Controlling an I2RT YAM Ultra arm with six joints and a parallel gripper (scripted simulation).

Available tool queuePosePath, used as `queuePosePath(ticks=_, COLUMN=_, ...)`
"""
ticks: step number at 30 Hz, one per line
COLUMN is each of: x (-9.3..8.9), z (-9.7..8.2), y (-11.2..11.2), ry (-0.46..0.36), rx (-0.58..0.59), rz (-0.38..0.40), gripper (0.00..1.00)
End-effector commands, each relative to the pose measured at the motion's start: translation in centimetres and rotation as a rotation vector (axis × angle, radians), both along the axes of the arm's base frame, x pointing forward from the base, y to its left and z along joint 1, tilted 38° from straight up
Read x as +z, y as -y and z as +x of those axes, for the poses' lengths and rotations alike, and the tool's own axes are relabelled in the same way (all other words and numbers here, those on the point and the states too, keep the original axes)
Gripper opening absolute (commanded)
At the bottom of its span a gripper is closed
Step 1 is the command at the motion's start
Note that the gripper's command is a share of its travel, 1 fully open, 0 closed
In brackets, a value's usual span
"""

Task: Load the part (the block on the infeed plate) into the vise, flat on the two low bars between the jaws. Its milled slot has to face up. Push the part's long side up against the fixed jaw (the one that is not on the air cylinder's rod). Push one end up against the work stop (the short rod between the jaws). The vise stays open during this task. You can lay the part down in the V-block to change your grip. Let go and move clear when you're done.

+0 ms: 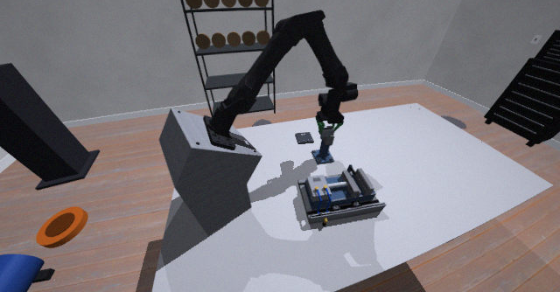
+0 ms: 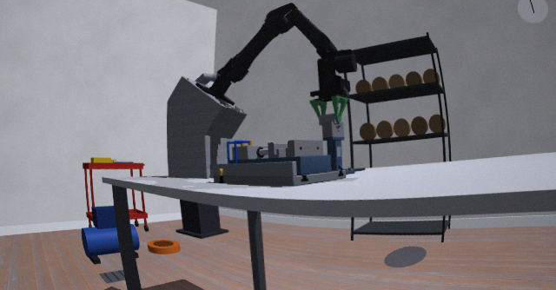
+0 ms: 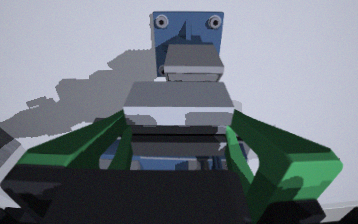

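My gripper (image 1: 328, 130) (image 2: 330, 121) (image 3: 178, 112) points down, its green fingers shut on the part, a grey block (image 3: 179, 95). It holds the part at the top of the V-block stand (image 1: 319, 156) (image 2: 334, 151) (image 3: 194, 56), which has a blue post and base. Whether they touch is unclear. The milled slot's direction cannot be made out. The vise stands nearer the top camera, open, with its fixed jaw (image 1: 366, 182) (image 2: 307, 148) apart from the moving jaw (image 1: 350, 184) (image 2: 277, 150) on the rod. The work stop is not clearly visible. The infeed plate (image 1: 304, 138) carries no block.
The air cylinder (image 1: 318, 185) (image 2: 246, 152), with blue hoses, sits on the arm-base side of the vise. The grey pedestal (image 1: 214, 183) (image 2: 191, 129) carries the arm. A raised rail (image 1: 347, 213) runs along the vise's near side.
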State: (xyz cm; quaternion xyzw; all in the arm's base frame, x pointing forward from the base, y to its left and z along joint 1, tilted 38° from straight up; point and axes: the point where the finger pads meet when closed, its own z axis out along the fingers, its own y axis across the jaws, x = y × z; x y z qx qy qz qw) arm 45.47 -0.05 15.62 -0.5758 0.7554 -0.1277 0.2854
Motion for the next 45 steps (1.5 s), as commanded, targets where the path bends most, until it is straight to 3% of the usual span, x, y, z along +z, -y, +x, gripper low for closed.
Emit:
queuePosePath(ticks=1, x=2.1, z=-0.3, y=0.6, ry=0.048, rx=-0.005, rz=0.002, gripper=0.00)
queuePosePath(ticks=13, x=2.4, z=-0.5, y=0.6, ry=0.044, rx=-0.004, rz=0.001, gripper=0.00)
queuePosePath(ticks=19, x=3.6, z=-0.5, y=0.7, ry=0.063, rx=-0.004, rz=-0.001, gripper=0.00)
queuePosePath(ticks=45, x=7.0, z=-3.4, y=1.3, ry=0.063, rx=-0.004, rz=-0.002, gripper=0.00)
